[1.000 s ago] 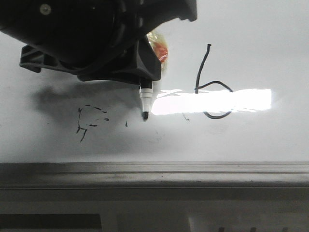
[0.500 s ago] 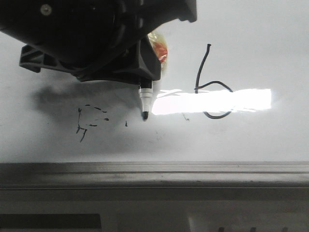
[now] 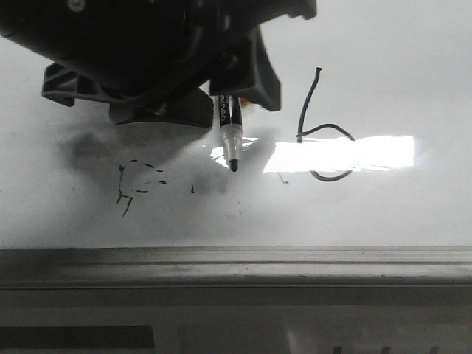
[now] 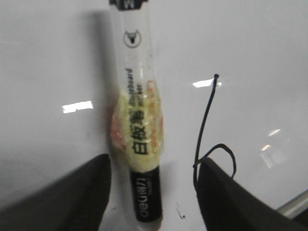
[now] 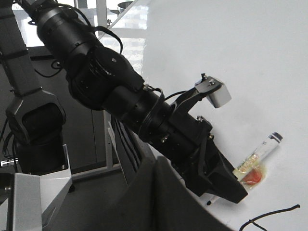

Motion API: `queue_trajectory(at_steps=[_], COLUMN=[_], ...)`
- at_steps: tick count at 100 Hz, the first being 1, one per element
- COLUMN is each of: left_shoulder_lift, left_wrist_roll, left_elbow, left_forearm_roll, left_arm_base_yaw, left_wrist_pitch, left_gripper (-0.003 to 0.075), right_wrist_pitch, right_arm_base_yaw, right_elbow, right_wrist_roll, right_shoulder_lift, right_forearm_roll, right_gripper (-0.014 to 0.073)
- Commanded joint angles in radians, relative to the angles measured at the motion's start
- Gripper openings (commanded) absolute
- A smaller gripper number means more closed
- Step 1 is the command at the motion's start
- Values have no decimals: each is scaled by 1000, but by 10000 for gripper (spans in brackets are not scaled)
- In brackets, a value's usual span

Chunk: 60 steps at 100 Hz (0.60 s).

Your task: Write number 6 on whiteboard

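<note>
One whiteboard, one marker, one finished digit.

One whiteboard [image 3: 413, 59] is showing one drawn number 6 [image 3: 322, 125], one marker [image 3: 229, 133], one cluster of faint scribbles [image 3: 136, 184] toward its lower left, one bright glare strip [image 3: 346, 153] and one grey ledge [image 3: 236, 259] along its bottom edge.

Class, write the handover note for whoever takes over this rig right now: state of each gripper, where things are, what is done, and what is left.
Left gripper: open, fingers either side of the marker without touching it.
Right gripper: only a dark shape in its own view, state unreadable.
The marker lies on the whiteboard, left of the number 6.
Done: the 6 is drawn, though glare hides part of its loop.
Left: nothing more to draw.
</note>
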Motion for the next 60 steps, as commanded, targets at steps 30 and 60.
queue_trajectory(at_steps=[30,60], left_shoulder_lift=[-132,-431], left_wrist_roll=[55,404], left_elbow=[-19,72], left_forearm_roll=[16,11], left_arm_base_yaw=[-75,-274], left_wrist_pitch=[-124,-134], left_gripper=[636,242], right_wrist_pitch=[-85,139], right_arm_base_yaw=[-8,-47], right_elbow=[-24,-24], right_wrist_roll=[-4,270], right_shoulder_lift=[-21,-212], right_forearm_roll=[-63,-547], right_gripper=[-64,-64])
